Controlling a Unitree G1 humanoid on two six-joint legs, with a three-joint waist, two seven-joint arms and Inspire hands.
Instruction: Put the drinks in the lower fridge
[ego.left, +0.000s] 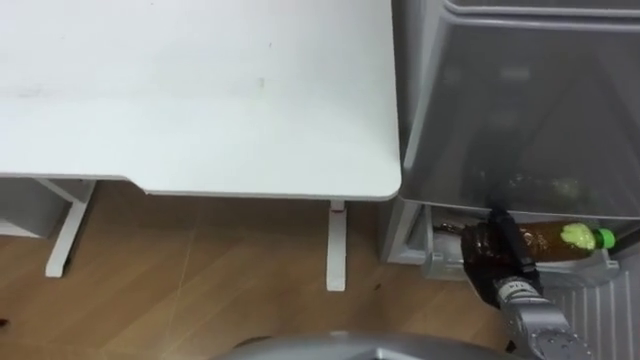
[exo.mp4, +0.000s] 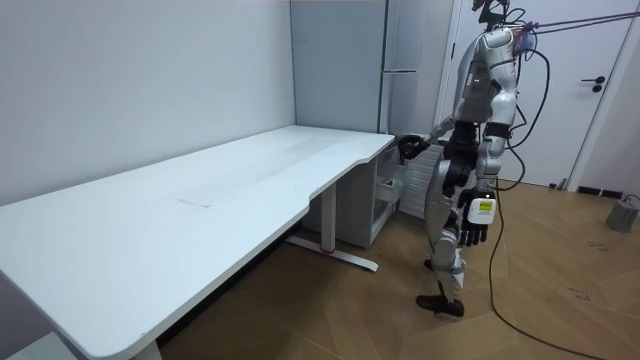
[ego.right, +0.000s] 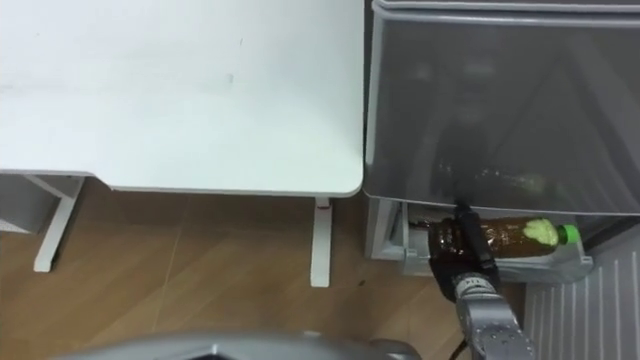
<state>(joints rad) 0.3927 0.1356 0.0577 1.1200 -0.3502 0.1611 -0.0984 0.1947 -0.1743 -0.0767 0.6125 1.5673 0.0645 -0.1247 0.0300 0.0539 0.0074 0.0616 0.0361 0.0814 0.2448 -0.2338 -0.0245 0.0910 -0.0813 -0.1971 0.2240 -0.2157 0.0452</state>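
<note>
A brown drink bottle (ego.left: 555, 240) with a green cap lies on its side in a white tray (ego.left: 440, 266) low in the grey fridge (ego.left: 520, 100), cap pointing right. My right hand (ego.left: 488, 252) comes in from the lower right, its dark fingers curled round the bottle's left end. The upper fridge front overhangs the tray and hides the back of it. In the room view I stand facing the fridge (exo.mp4: 400, 60) with my right hand (exo.mp4: 408, 146) stretched toward it. My left hand (exo.mp4: 474, 232) hangs at my side with relaxed fingers.
A white desk (ego.left: 200, 90) fills the left, its rounded corner almost touching the fridge. Its white legs (ego.left: 337, 245) stand on the wooden floor below. A white door (exo.mp4: 590, 90) is behind me in the room view.
</note>
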